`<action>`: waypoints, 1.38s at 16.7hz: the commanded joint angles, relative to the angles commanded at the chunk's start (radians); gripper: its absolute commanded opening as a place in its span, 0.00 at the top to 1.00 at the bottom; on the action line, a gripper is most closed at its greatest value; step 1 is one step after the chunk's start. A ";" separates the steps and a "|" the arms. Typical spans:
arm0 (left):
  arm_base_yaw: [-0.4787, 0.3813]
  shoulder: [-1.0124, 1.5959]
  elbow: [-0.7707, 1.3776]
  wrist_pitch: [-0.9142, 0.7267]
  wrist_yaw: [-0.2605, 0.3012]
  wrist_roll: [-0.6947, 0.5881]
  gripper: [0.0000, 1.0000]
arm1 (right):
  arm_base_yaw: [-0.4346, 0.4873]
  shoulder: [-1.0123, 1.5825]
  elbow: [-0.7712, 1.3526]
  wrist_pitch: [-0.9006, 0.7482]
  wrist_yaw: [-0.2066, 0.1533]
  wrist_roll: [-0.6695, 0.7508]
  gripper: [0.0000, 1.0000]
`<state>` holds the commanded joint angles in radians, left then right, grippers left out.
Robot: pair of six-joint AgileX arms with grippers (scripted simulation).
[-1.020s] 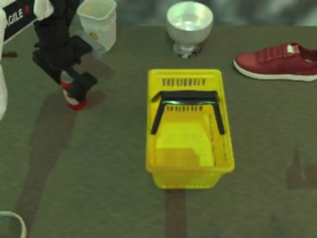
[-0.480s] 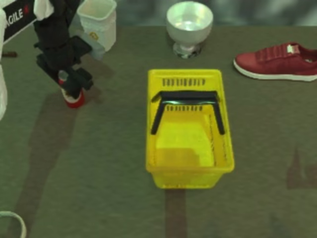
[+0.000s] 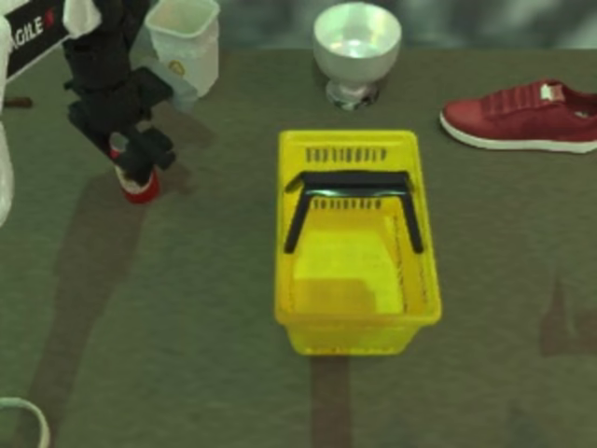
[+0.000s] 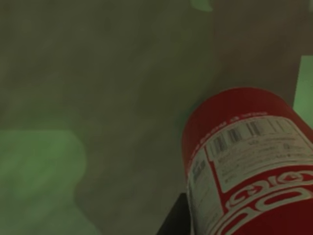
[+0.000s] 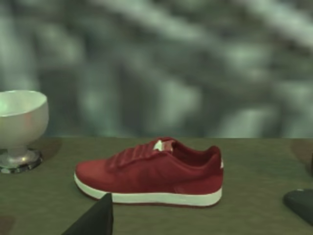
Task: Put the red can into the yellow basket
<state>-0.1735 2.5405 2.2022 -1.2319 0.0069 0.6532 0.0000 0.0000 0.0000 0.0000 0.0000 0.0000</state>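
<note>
The red can (image 3: 140, 189) stands upright on the table at the far left, left of the yellow basket (image 3: 347, 138). My left gripper (image 3: 138, 159) is down over the can's top and shut on it. In the left wrist view the red can (image 4: 244, 156) fills the near corner, its white barcode label facing the camera, with one dark finger (image 4: 173, 220) against its side. The basket sits mid-table with its black handle folded across the far half. My right gripper (image 5: 195, 220) is out of the top view and open, with nothing between its fingers.
A white bin (image 3: 184, 37) stands just behind the left arm. A silver bowl (image 3: 356, 42) sits behind the basket, and a red shoe (image 3: 522, 117) lies at the far right; the right wrist view faces this shoe (image 5: 151, 171) and bowl (image 5: 19, 122).
The left gripper and the red can have shifted slightly left and toward the back since one second ago. Over the last half second almost nothing moved.
</note>
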 joint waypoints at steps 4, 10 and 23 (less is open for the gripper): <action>-0.005 -0.005 -0.015 0.031 0.022 -0.009 1.00 | 0.000 0.000 0.000 0.000 0.000 0.000 0.00; -0.035 -0.049 -0.159 0.378 0.258 -0.115 1.00 | 0.000 0.000 0.000 0.000 0.000 0.000 0.00; -0.124 -0.297 -0.711 1.705 1.073 -0.520 1.00 | 0.000 0.000 0.000 0.000 0.000 0.000 0.00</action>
<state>-0.2977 2.2438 1.4907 0.4733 1.0795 0.1329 0.0000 0.0000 0.0000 0.0000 0.0000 0.0000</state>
